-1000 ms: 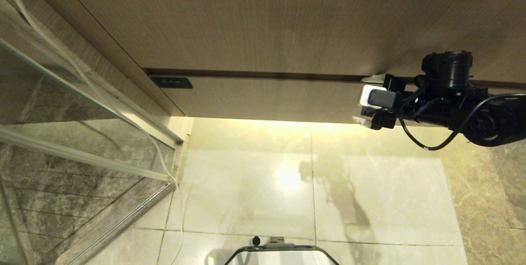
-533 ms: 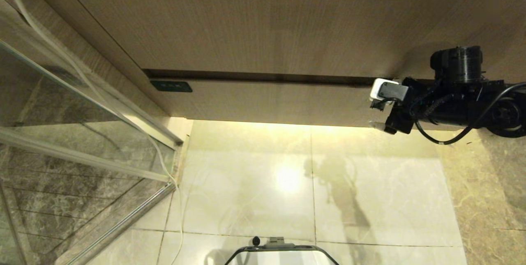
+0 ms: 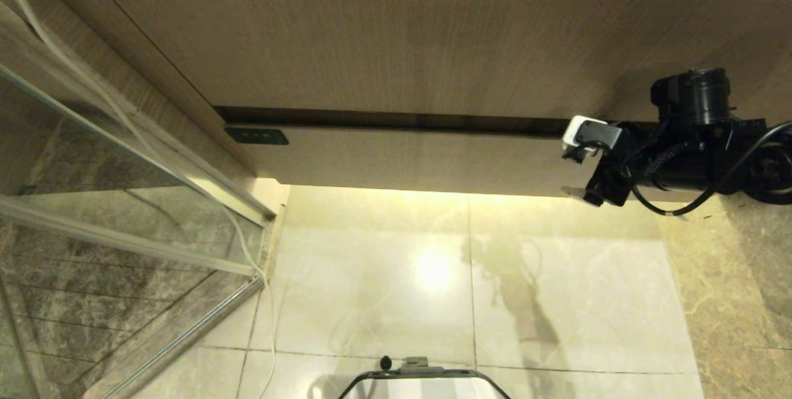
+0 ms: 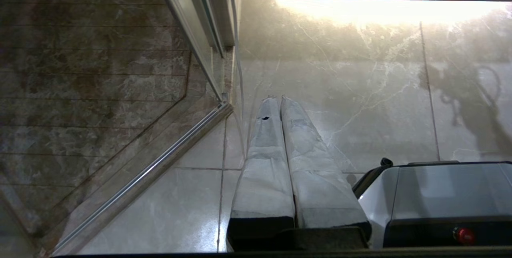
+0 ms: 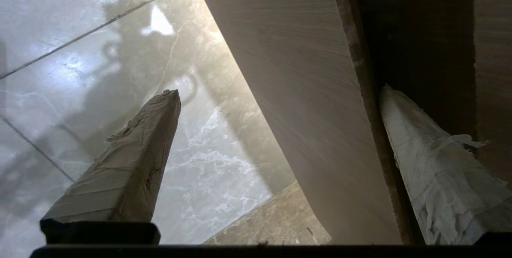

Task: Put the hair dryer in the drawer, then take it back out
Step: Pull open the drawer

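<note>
The hair dryer is out of view. The drawer (image 3: 402, 161) shows as a wide wood-grain front with a small black label (image 3: 257, 136) at its left end and a dark gap along its top edge. My right gripper (image 3: 572, 164) is open at the drawer's right end, straddling the front. In the right wrist view the gripper (image 5: 279, 92) has one taped finger (image 5: 132, 162) over the floor and the other finger (image 5: 432, 162) in the dark gap behind the drawer front (image 5: 320, 110). My left gripper (image 4: 276, 99) hangs shut above the floor, holding nothing.
A taller wood-grain panel (image 3: 402, 28) rises above the drawer. A glass shower screen (image 3: 124, 201) with a metal rail (image 3: 179, 337) stands at the left, a thin white cord (image 3: 247, 244) running along it. Glossy marble floor (image 3: 433, 275) lies below, and my base (image 3: 424, 383) is at the near edge.
The drawer front has slid out slightly, and the dark gap above it has widened. My right gripper has shifted right along the front and its wrist has rolled. The left arm is still.
</note>
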